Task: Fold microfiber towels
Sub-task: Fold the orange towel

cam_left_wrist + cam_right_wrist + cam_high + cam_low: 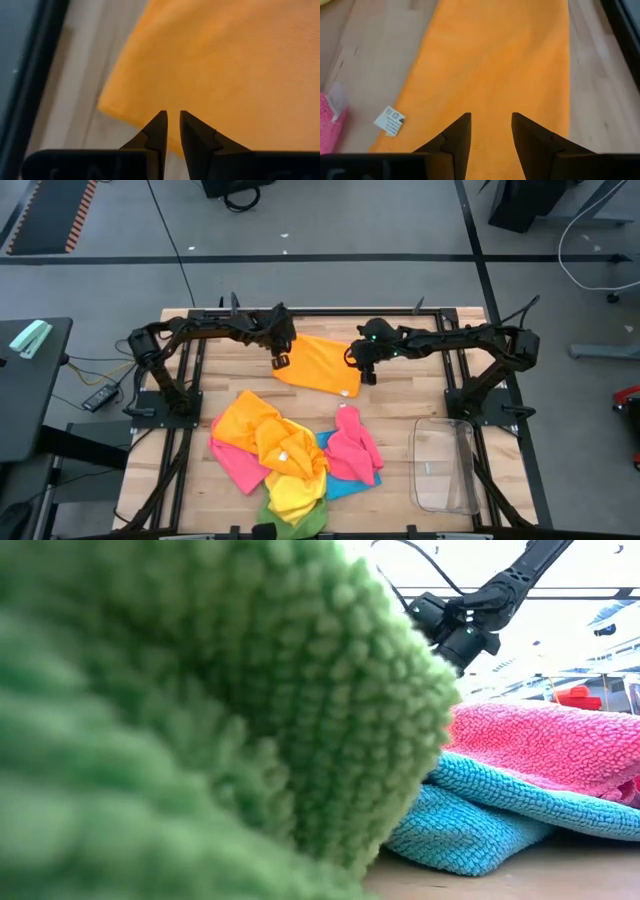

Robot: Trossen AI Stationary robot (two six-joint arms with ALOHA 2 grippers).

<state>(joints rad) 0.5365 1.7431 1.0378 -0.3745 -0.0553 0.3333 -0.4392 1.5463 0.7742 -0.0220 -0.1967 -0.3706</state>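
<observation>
A white care label point(390, 120) with tiny unreadable symbols lay at the orange towel's point(316, 364) edge. Left pincer point(170, 131) nearly clenched at its corner; right pincer point(490, 131) hovered released.

Robotics lab, framed wooden table point(400, 430), floor cables point(585, 240)

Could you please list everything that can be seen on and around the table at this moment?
Spread towel: one, orange, flat at the table's far middle, white tag at one corner.
Towel pile: several, orange, yellow, pink, blue, green, heaped at the near middle.
Plastic bin: one, clear, near right.
Table: one, light wood.
Side stand: one, dark, left of the table.
Left end effector: one, dark, fingers nearly together at the spread towel's edge.
Right end effector: one, dark, fingers apart over the spread towel.
</observation>
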